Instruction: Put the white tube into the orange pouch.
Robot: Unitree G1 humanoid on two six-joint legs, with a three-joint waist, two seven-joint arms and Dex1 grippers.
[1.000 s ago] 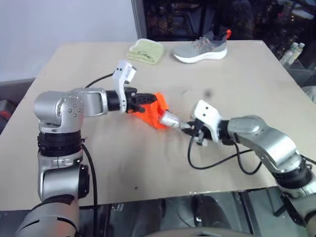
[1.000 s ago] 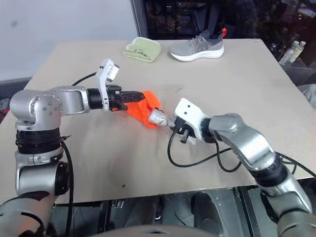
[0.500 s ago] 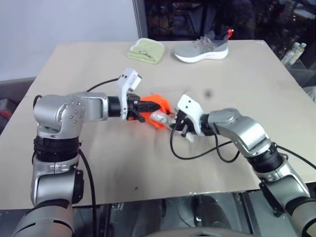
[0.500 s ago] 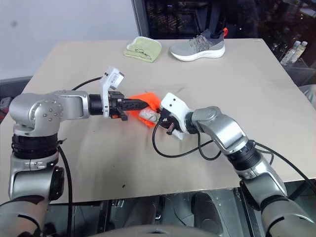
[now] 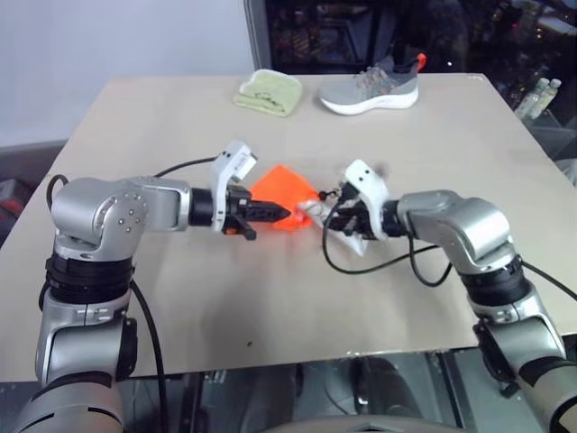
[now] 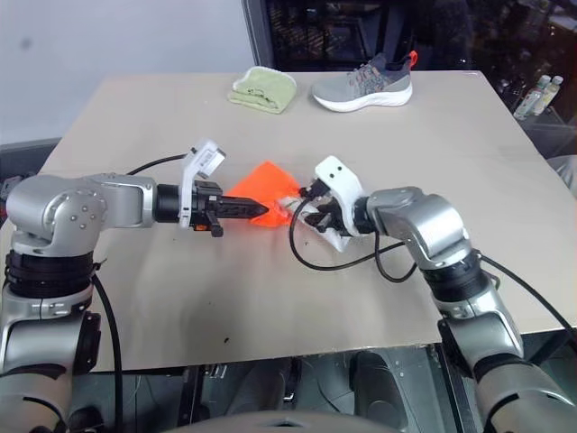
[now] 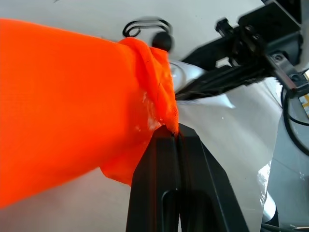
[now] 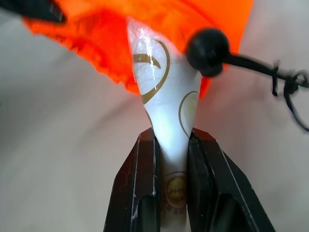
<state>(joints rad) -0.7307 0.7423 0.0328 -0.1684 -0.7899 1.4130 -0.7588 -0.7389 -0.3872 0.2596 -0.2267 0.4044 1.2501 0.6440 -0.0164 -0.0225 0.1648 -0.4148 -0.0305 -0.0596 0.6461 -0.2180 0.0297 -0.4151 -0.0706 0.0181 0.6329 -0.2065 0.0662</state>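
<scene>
Orange pouch: edge pinched in the left end effector, fingers fully together, lifted just above the worktop. White tube: clamped in the right end effector, far end entering the pouch mouth. Since a second earlier, both end effectors had drawn closer together, the tube pushed deeper into the pouch.
</scene>
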